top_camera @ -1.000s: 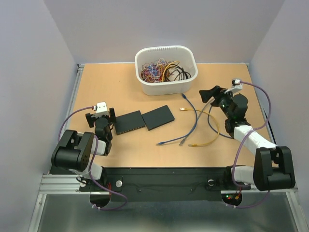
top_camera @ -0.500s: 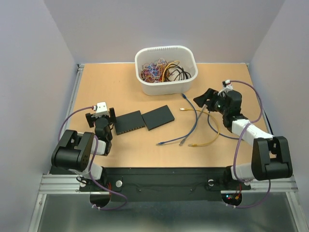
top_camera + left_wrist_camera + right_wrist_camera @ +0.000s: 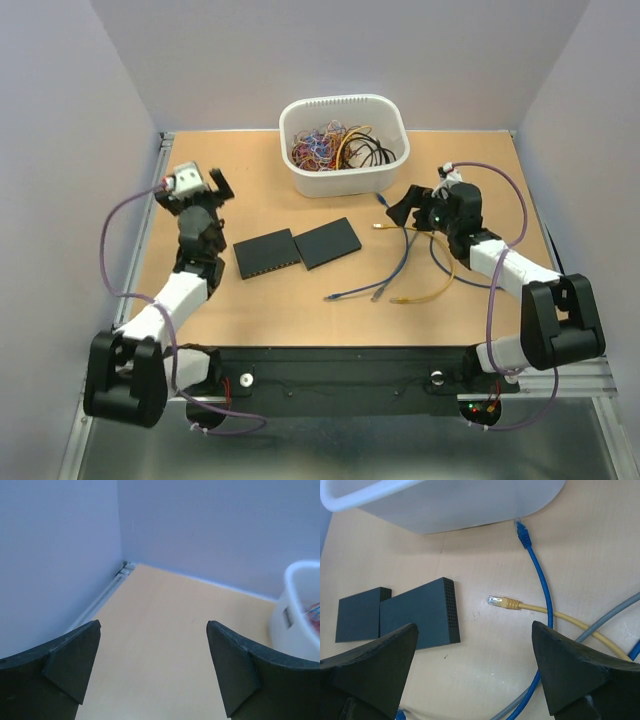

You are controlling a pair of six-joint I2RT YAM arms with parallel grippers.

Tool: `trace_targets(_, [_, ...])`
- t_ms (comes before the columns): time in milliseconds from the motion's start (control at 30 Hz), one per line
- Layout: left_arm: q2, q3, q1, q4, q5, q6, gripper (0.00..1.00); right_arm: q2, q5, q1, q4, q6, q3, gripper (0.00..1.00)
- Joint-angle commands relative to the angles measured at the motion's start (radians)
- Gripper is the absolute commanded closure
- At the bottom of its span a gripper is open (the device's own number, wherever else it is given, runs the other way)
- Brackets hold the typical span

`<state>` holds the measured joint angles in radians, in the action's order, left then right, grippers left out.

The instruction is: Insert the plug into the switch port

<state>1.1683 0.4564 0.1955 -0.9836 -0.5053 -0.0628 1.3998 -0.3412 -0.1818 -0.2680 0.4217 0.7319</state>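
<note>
Two black switches lie mid-table: the left switch and the right switch, which also shows in the right wrist view. A yellow cable ends in a clear plug on the table, crossed by a blue cable and a grey cable. My right gripper is open and empty, above the cables near the yellow plug. My left gripper is open and empty, raised over the far left of the table, away from the switches.
A white bin full of tangled cables stands at the back centre; its wall shows in the right wrist view and left wrist view. Blue and grey plug ends lie nearer the front.
My left arm has swung up and back from beside the left switch to the far left. My right gripper has moved left and forward toward the cables.
</note>
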Motion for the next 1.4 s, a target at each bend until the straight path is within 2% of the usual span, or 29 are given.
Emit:
trace_targets(0, [-0.194,0.275,0.016,0.449,0.003,0.193,0.01,-0.048,0.088,-0.036,0.019,-0.047,0.034,0.0])
trace_targets(33, [-0.218,0.278,0.016,0.462,0.074,0.257,0.01,-0.057,0.126,-0.053,0.024,-0.057,0.037,0.0])
trace_targets(67, [-0.263,0.254,0.016,0.462,0.067,0.323,0.01,-0.062,0.145,-0.059,0.032,-0.061,0.038,0.0])
trace_targets(100, [-0.286,0.234,0.016,0.48,0.032,0.521,0.01,-0.067,0.16,-0.068,0.047,-0.067,0.047,0.0])
trace_targets(133, [-0.309,0.21,0.016,0.52,-0.014,0.654,0.01,-0.071,0.178,-0.07,0.053,-0.073,0.05,0.0])
trace_targets(167, [-0.347,0.202,0.006,0.646,-0.05,0.776,0.01,-0.077,0.18,-0.071,0.062,-0.074,0.054,0.0])
trace_targets(200, [-0.364,0.221,-0.017,0.675,0.026,0.809,0.01,-0.078,0.186,-0.071,0.064,-0.075,0.055,0.0])
trace_targets(233, [-0.374,0.258,-0.027,0.698,0.119,0.705,0.13,-0.076,0.188,-0.074,0.067,-0.07,0.064,0.0])
trace_targets(267, [-0.377,0.307,-0.027,0.8,0.22,0.672,0.15,-0.071,0.194,-0.073,0.073,-0.07,0.069,0.0])
trace_targets(300, [-0.375,0.418,-0.028,0.854,0.249,0.644,0.16,-0.065,0.199,-0.073,0.078,-0.07,0.075,0.0])
trace_targets(333, [-0.369,0.523,-0.027,0.961,0.251,0.577,0.08,-0.047,0.218,-0.074,0.09,-0.073,0.093,0.0])
trace_targets(367, [-0.369,0.524,-0.027,1.009,0.246,0.536,0.01,-0.036,0.232,-0.076,0.096,-0.077,0.103,0.0])
trace_targets(400, [-0.355,0.609,-0.027,1.058,0.226,0.487,0.01,-0.025,0.244,-0.074,0.102,-0.08,0.115,0.0])
trace_targets(467, [-0.342,0.671,-0.028,1.191,0.13,0.407,0.01,0.025,0.272,-0.074,0.108,-0.099,0.158,0.0])
trace_targets(533, [-0.352,0.63,-0.027,1.211,0.088,0.356,0.01,0.077,0.286,-0.074,0.133,-0.115,0.199,0.01])
trace_targets(633, [-0.383,0.493,-0.027,1.168,0.063,0.322,0.01,0.185,0.301,-0.074,0.177,-0.136,0.299,0.07])
trace_targets(733, [-0.383,0.426,-0.027,1.122,0.12,0.35,0.02,0.286,0.362,-0.074,0.213,-0.155,0.375,0.18])
trace_targets(867, [-0.317,0.441,-0.031,1.135,0.188,0.299,0.15,0.386,0.409,-0.079,0.24,-0.195,0.449,0.22])
trace_targets(967, [-0.292,0.453,-0.036,1.151,0.189,0.308,0.17,0.465,0.424,-0.094,0.262,-0.218,0.503,0.23])
trace_targets(1300, [-0.361,0.406,-0.038,1.123,0.226,0.313,0.17,0.628,0.459,-0.131,0.303,-0.213,0.626,0.26])
trace_targets(1367, [-0.357,0.407,-0.038,1.128,0.229,0.313,0.17,0.652,0.467,-0.134,0.312,-0.215,0.644,0.29])
